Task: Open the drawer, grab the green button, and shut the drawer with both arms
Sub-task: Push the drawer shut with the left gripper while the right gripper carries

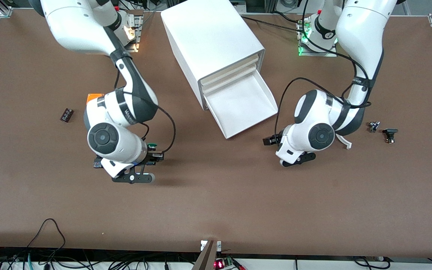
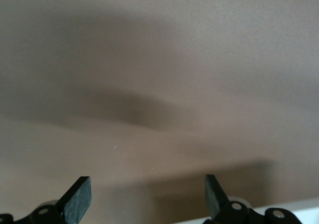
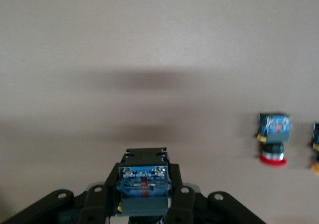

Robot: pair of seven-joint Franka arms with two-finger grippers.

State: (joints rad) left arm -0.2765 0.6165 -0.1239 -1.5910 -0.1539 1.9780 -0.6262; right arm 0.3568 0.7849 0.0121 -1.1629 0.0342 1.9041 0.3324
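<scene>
Button (image 3: 143, 180) sits clenched in the right gripper (image 3: 144, 196) above the table (image 1: 216, 210); the left gripper (image 2: 147, 196) hangs released.

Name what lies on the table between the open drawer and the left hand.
Nothing: in the front view, only bare brown table separates the open drawer from the left hand.

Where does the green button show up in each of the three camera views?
Front view: the green button sits in the shut right gripper, over the brown table toward the right arm's end.
Right wrist view: the button is clamped low in the middle, only its blue-and-black body showing.
Left wrist view: not in it.
Shared landmark: the brown table.
</scene>
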